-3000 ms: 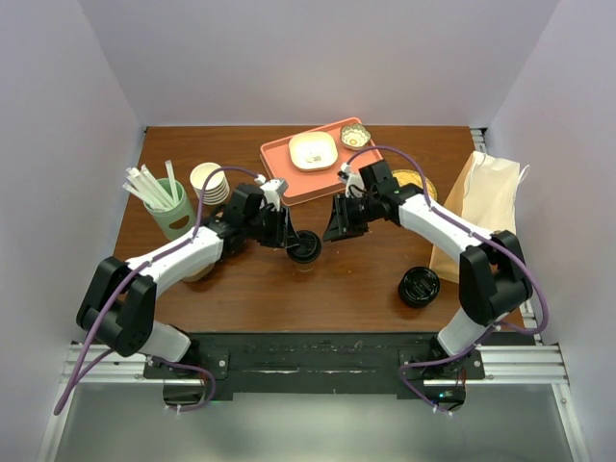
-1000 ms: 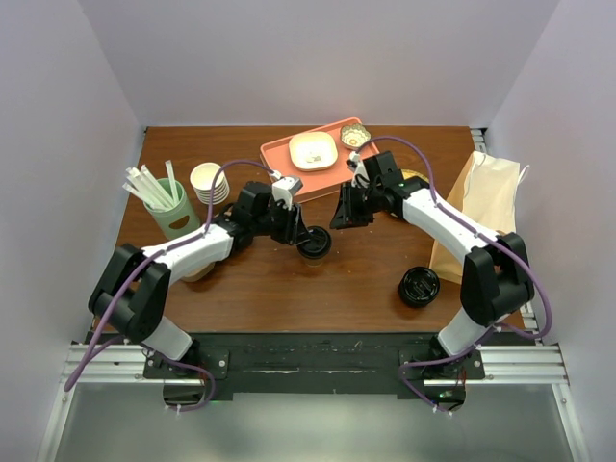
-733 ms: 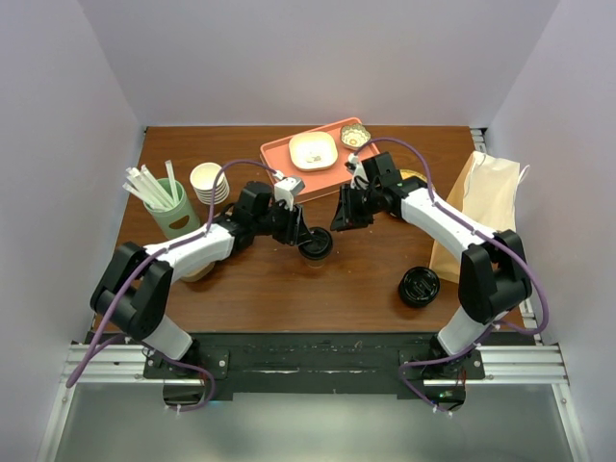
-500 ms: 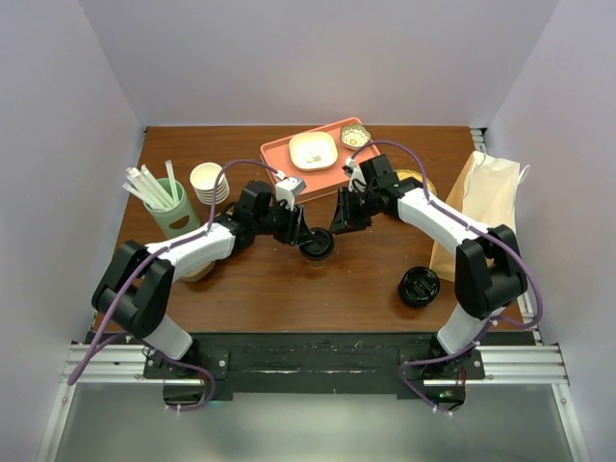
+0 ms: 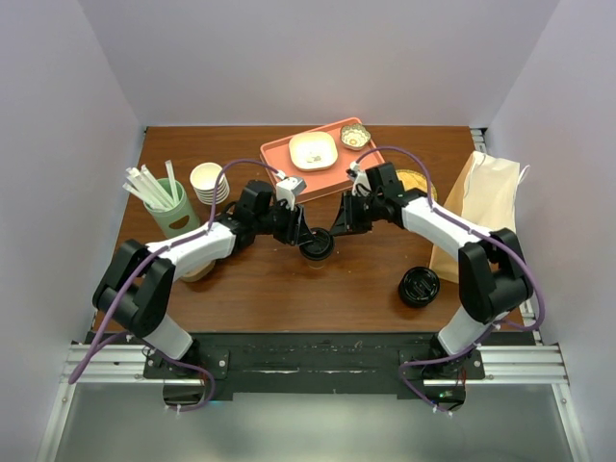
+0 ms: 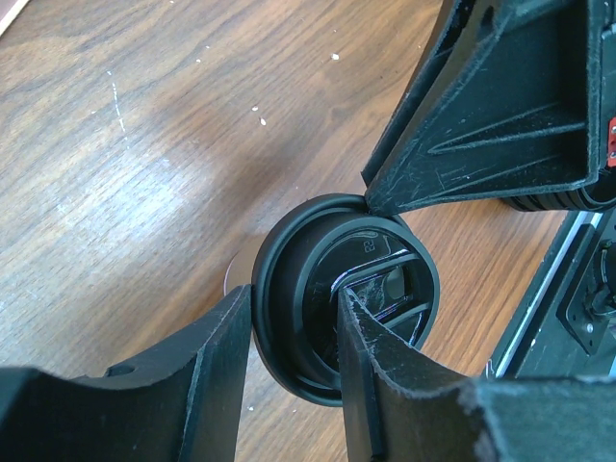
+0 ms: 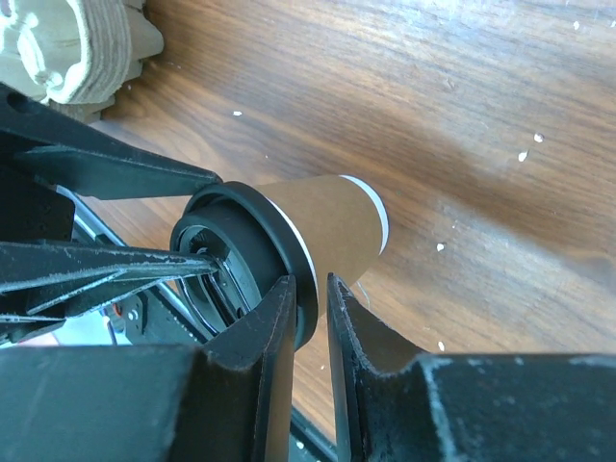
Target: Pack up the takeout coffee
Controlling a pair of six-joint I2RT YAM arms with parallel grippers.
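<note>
Apparently for a handover, the takeout coffee (image 5: 316, 246) stands central on the counter (image 5: 289, 289) with the left hand (image 5: 304, 237) clamped on its black lid (image 6: 318, 260) from 9 o'clock and the right hand (image 5: 335, 231) touching that rim from 2 o'clock, bound for the brown paper bag (image 5: 486, 197) at 3 o'clock.

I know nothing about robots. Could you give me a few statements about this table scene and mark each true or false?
1. The coffee cup wears a black lid. True.
2. The cup is already inside the paper bag. False: it is out in the open between the arms, and the bag lies off to the right.
3. The left gripper and the right gripper both have the lid's rim between their fingers. False: only the left one does.
4. The orange tray has nothing on it. False: it holds a cream dish and a small bowl.
</note>
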